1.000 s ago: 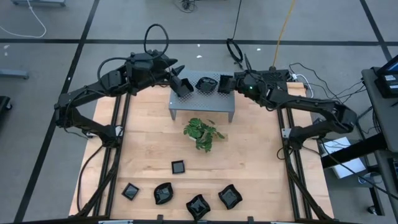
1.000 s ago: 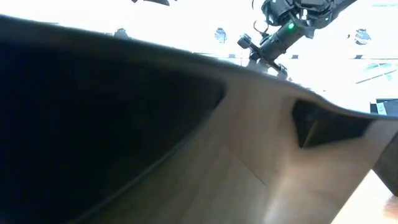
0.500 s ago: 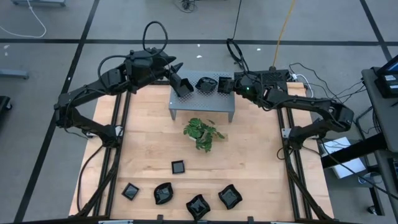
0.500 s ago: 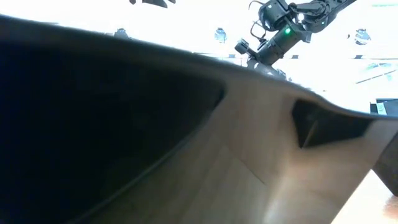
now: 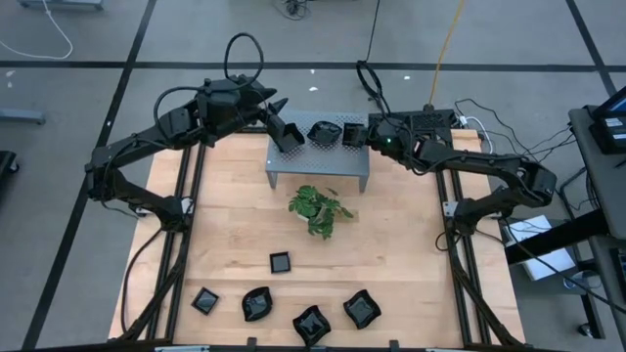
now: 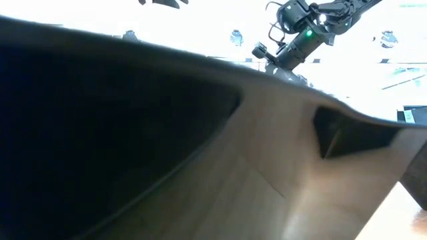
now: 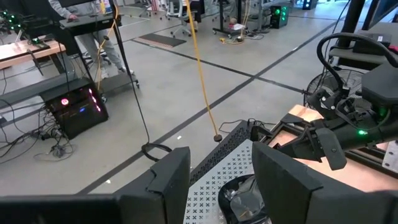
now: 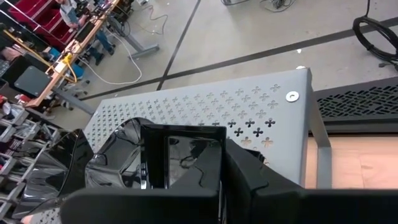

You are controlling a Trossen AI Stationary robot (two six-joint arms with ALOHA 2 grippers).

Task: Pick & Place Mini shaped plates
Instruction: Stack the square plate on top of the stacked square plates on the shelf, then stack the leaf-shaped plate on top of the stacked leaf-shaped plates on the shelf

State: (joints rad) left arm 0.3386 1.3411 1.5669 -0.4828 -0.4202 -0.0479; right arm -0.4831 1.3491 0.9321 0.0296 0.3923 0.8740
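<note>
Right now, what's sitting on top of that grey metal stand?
On the stand: one black plate in the middle, another at the left, the right gripper at the right. The right gripper is right beside a third plate; beneath the grippers is hidden.

Pale wooden tabletop (image 5: 391, 254): planked, smooth, matt. Grey perforated metal stand (image 5: 318, 161): painted sheet, matt, cross-shaped cut-outs (image 8: 249, 118). Small black dishes (image 5: 361, 310): hard and glossy; the ones on the stand mirror their surroundings (image 8: 121, 155). Dark gripper fingers (image 7: 283, 180): matt plastic look. Green leafy plant (image 5: 319, 209): material not discernible.
</note>
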